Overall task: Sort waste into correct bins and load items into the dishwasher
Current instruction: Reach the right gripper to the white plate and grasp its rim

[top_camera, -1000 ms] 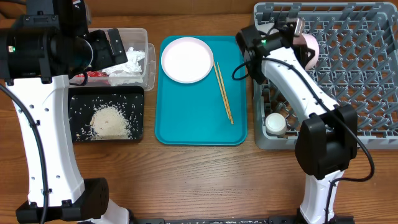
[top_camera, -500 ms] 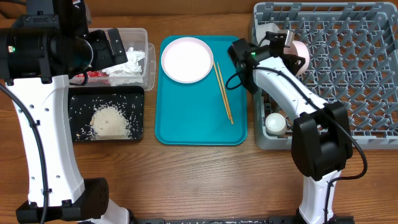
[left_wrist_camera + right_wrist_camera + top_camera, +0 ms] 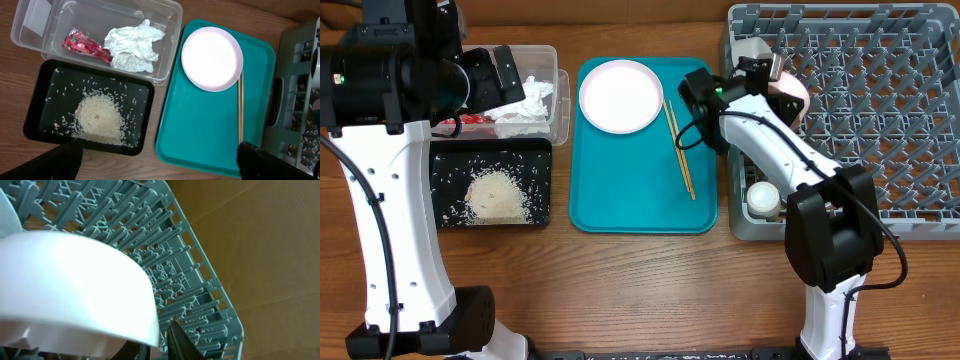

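My right gripper (image 3: 770, 72) is opening on the rim of a white bowl (image 3: 792, 88) and is letting it go over the near-left part of the grey dish rack (image 3: 880, 130). In the right wrist view the bowl (image 3: 75, 285) fills the left side, with my fingers (image 3: 157, 344) on its edge. A small white cup (image 3: 762, 198) sits in the rack. The pale plate (image 3: 620, 95) and the chopsticks (image 3: 680, 150) lie on the teal tray. My left gripper (image 3: 498, 75) is open and empty above the clear tub (image 3: 35, 20). The tub holds the napkin (image 3: 132, 47) and the wrapper (image 3: 85, 45). Rice (image 3: 100, 117) lies on the black tray (image 3: 37, 117).
The teal tray (image 3: 630, 190) lies between the bins and the rack. Another white dish (image 3: 750, 48) stands at the rack's far-left corner. The rack's upright pegs (image 3: 165, 265) are close beside the bowl. Bare wooden table lies along the front.
My right gripper has moved left along the rack with the bowl in it. The left arm has not moved.
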`<state>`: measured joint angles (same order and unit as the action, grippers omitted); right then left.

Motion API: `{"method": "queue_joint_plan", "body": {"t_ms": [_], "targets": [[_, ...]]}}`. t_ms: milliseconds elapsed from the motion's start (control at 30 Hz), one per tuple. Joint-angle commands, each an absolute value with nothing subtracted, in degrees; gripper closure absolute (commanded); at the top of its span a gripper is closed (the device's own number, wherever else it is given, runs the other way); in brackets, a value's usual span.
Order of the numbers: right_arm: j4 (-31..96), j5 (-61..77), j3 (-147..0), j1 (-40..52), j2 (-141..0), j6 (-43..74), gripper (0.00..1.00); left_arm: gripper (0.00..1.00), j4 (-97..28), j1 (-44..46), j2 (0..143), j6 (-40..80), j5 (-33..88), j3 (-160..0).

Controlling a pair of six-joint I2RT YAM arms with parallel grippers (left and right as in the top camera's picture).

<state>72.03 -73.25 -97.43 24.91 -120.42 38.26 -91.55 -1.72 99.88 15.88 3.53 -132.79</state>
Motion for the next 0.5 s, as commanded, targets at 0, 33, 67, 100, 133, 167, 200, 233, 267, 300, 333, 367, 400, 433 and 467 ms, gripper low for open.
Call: {"method": "queue_joint_plan", "body": {"t_ms": [0,33,67,100,133,167,200,233,267,300,333,367,400,433,467], "targets": [[71.94,-72.82,-97.14,25.80,-120.36,39.00,0.70,0.00,-91.48,-1.87,100.03,14.79,2.79,-132.90],[72.10,-72.31,-97.14,26.20,-120.36,39.00,0.67,0.00,-91.48,-1.87,100.03,14.79,2.79,-132.90],[72.29,-71.83,-97.14,26.61,-120.36,39.00,0.67,0.00,-91.48,-1.87,100.03,14.79,2.79,-132.92],[72.42,-71.50,-97.14,27.07,-120.36,39.00,0.67,0.00,-91.48,-1.87,100.03,14.79,2.79,-132.92],[72.64,-71.07,-97.14,27.59,-120.36,39.00,0.67,0.00,-91.48,-1.87,100.03,14.79,2.79,-132.92],[72.75,-70.72,-97.14,28.10,-120.36,39.03,0.67,0.00,-91.48,-1.87,100.03,14.79,2.79,-132.92],[72.75,-70.41,-97.14,28.60,-120.36,39.00,0.67,0.00,-91.48,-1.87,100.03,14.79,2.79,-132.92],[72.77,-70.30,-97.14,29.10,-120.36,39.00,0.67,0.00,-91.48,-1.87,100.03,14.79,2.79,-132.92],[72.77,-70.19,-97.14,29.80,-120.36,39.00,0.65,0.00,-91.48,-1.87,100.03,14.79,2.79,-132.92],[72.79,-70.19,-97.14,30.28,-120.36,39.00,0.64,0.00,-91.48,-1.87,100.03,14.79,2.79,-132.92],[72.75,-70.19,-97.14,30.87,-120.36,39.03,0.59,0.00,-91.48,-1.87,100.03,14.79,2.79,-132.92],[72.73,-70.19,-97.14,31.48,-120.36,39.00,0.52,0.00,-91.48,-1.87,100.03,14.79,2.79,-132.92],[72.73,-70.19,-97.14,31.97,-120.36,39.03,0.45,0.00,-91.48,-1.87,100.03,14.79,2.79,-132.92],[72.71,-70.15,-97.14,32.34,-120.36,39.03,0.44,0.00,-91.48,-1.87,100.03,14.79,2.79,-132.92],[72.71,-70.15,-97.14,32.64,-120.36,39.03,0.43,0.00,-91.48,-1.87,100.03,14.79,2.76,-132.92]]}}
